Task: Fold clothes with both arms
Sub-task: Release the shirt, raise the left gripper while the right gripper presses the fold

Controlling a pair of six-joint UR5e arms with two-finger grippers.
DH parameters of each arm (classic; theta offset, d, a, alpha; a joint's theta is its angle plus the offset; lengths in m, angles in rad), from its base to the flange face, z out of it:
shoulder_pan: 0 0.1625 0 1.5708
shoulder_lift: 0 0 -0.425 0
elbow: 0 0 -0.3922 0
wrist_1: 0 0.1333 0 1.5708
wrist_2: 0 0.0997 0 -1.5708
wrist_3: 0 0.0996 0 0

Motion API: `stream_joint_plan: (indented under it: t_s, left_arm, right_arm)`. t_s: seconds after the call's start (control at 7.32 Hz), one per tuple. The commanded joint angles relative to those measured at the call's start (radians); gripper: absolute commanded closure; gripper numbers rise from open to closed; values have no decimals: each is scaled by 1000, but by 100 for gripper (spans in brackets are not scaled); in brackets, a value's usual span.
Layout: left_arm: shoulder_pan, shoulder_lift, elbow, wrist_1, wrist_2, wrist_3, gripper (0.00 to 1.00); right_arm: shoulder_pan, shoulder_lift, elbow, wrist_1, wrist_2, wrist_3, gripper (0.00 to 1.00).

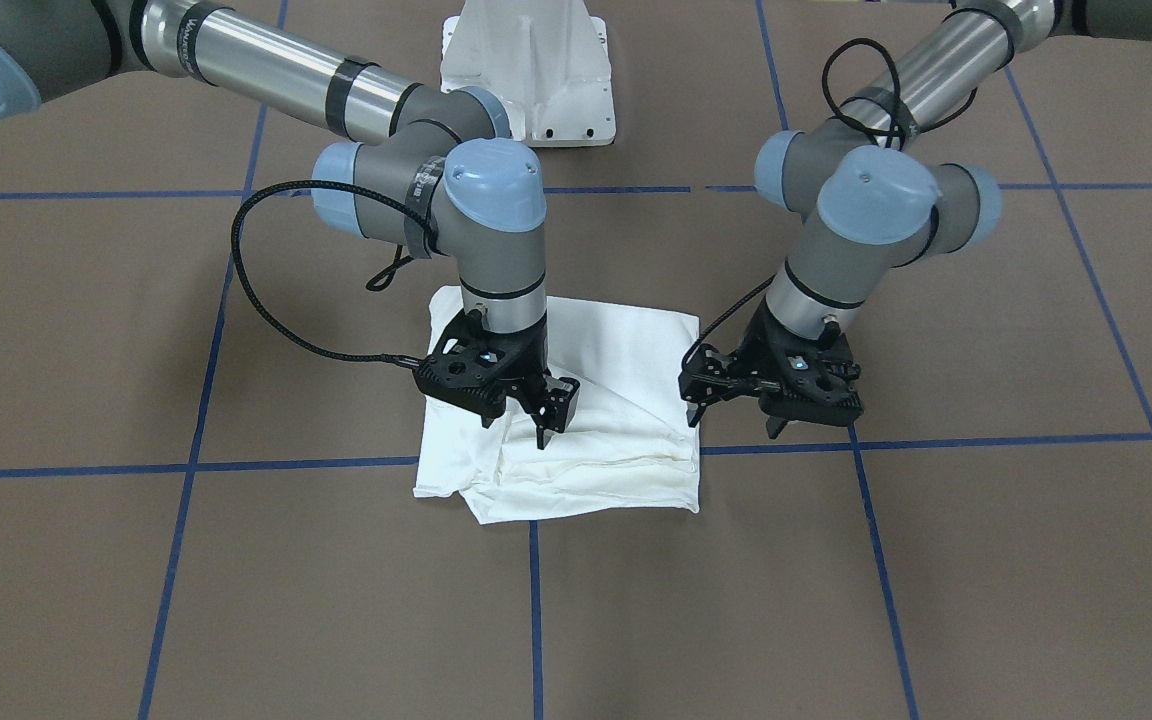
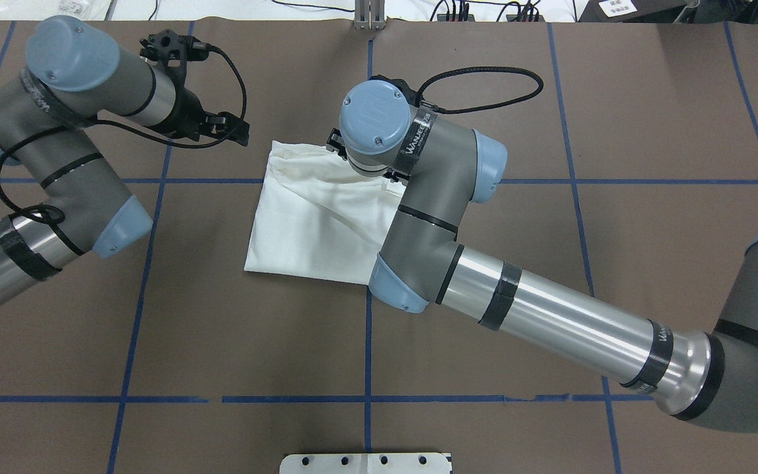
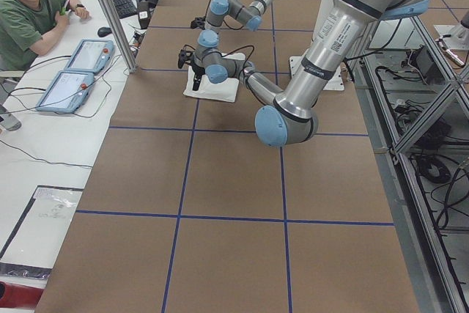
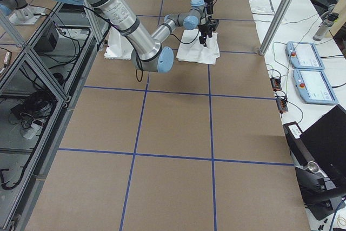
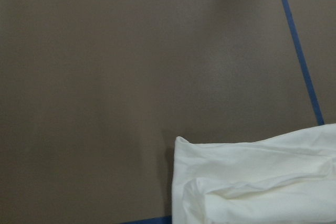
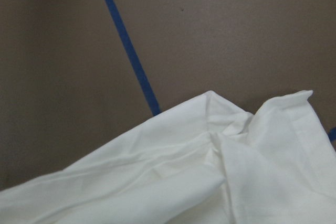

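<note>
Shirt [image 1: 626,440], white, folded, on desk [image 1: 236,600]; my right tool [image 1: 514,428] above it, my left tool [image 1: 733,426] just beside it; both spread, holding nothing.

- On my front-facing feed the table [image 1: 986,560] fills the frame – a matte brown surface crossed by blue tape lines [image 1: 534,620] in a wide grid.
- A white pedestal base [image 1: 528,70] sits at top centre there, with bolt holes along its edge.
- In the left-end view I see a white bench [image 3: 44,144] down the left side, with two flat consoles [image 3: 73,78] on it and a seated person [image 3: 22,23] in a green shirt at upper left.
- An aluminium post [image 3: 110,12] rises between bench and table.
- Along the right edge – metal framing with loose cables [image 3: 432,159] among it.
- The light is even, the shadows soft.
</note>
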Motion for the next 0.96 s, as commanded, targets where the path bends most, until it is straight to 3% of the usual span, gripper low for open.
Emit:
stream_joint_plan:
  t_s: [0.0,0.27,0.82]
  left_arm:
    - [-32,24,-3,-4,-40,65,0]
    - [-32,25,-3,-4,-39,59,0]
    - [-32,28,-15,-4,-38,42,0]
  right_arm:
    - [-60,51,-66,-1,-9,-113,0]
    - [-72,92,-181,0,-87,-161,0]
    - [19,90,-268,2,-212,-210,0]
